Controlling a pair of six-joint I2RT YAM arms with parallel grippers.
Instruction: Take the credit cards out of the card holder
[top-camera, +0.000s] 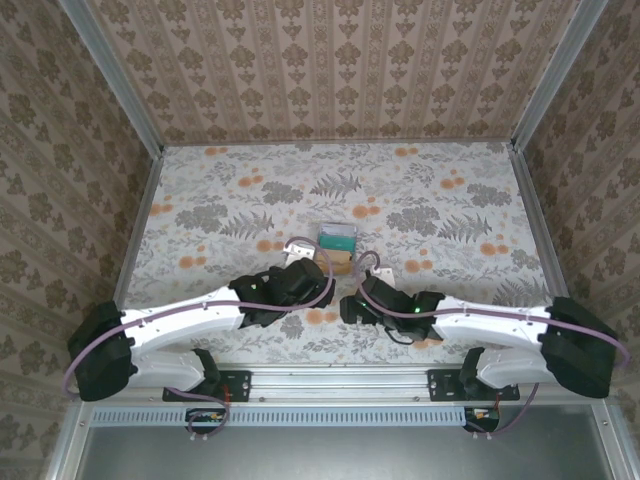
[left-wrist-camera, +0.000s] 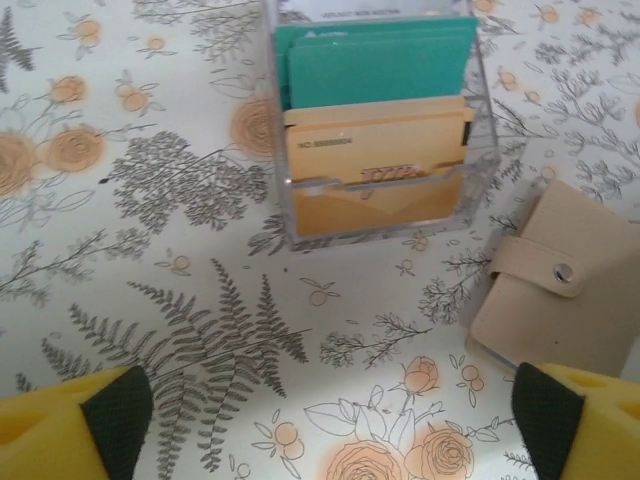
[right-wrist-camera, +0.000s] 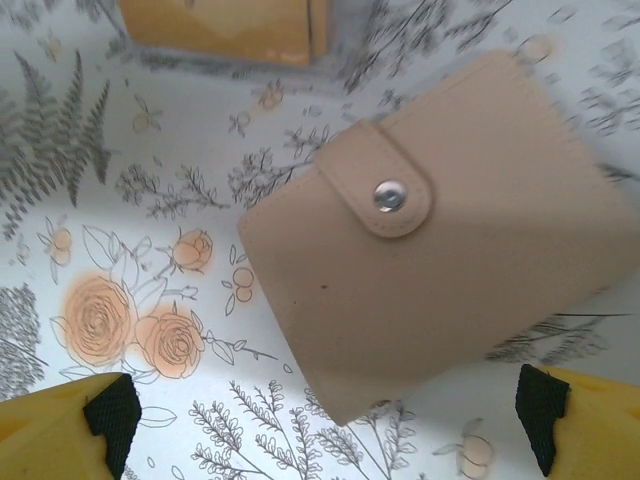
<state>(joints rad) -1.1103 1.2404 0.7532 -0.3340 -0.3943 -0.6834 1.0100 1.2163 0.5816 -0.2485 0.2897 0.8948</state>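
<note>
The card holder (right-wrist-camera: 440, 250) is a tan folding wallet, flat on the flowered table and closed by a snap strap (right-wrist-camera: 385, 195), so its inside is hidden. My right gripper (right-wrist-camera: 325, 420) hangs open just above it, the wallet's near corner between the yellow fingers. In the left wrist view the card holder (left-wrist-camera: 560, 290) lies at the right, beside the right finger (left-wrist-camera: 550, 410) of my open left gripper (left-wrist-camera: 335, 420), which has bare table between its fingers. Teal credit cards (left-wrist-camera: 375, 65) and orange-tan ones (left-wrist-camera: 375, 140) stand in a clear box. From above, my right gripper hides the holder.
The clear plastic box (left-wrist-camera: 482, 150) stands upright just beyond the wallet, near the table's middle (top-camera: 337, 238). Patterned walls with metal rails (top-camera: 140, 110) close in the left, right and far sides. Open tabletop (top-camera: 450, 190) lies beyond and beside the box.
</note>
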